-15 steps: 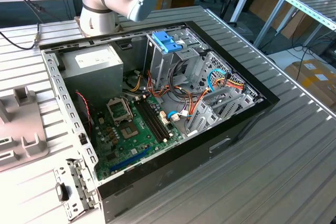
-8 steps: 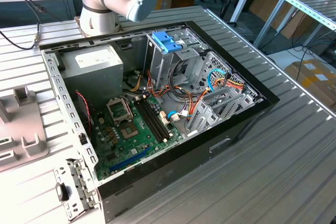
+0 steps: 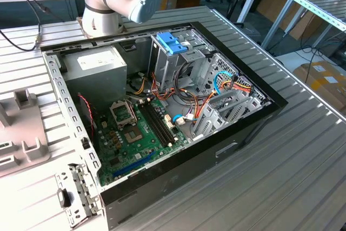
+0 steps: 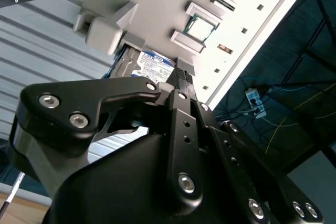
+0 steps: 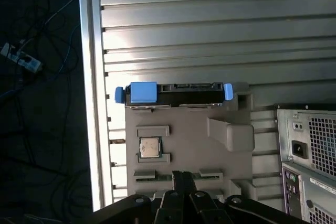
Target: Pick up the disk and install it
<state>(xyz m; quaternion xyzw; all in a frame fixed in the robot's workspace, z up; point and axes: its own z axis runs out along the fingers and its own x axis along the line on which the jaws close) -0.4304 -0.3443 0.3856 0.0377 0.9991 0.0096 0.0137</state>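
We take the step in hand to be the reach for the disk (image 5: 176,88); nothing is gripped yet. The hand (image 5: 182,174) hangs over the near end of the grey fixture (image 5: 194,148), its two fingers pressed together and empty. In the second wrist view the fingertips (image 4: 181,77) point toward the disk's labelled face.

The disk appears to stand on edge in a slot at the fixture's far end, ahead of the hand and well apart from it. A chip (image 5: 150,147) sits in its pocket between the two. Blue tabs cap both ends of the disk. The fixture lies on the ribbed counter (image 5: 210,24), beside the open case (image 3: 178,171).

To do this well, we judge that the fingers must spread before the hand descends, wide enough to pass both broad faces freely. We would centre the hand midway between the blue ends so the disk hangs level. We would grip the dark body rather than the plastic rails, which may flex. A raised block (image 5: 231,132) stands near one end of the disk, so we would keep clear on that side. The pull should run straight out of the slot, since a tilt could jam it.
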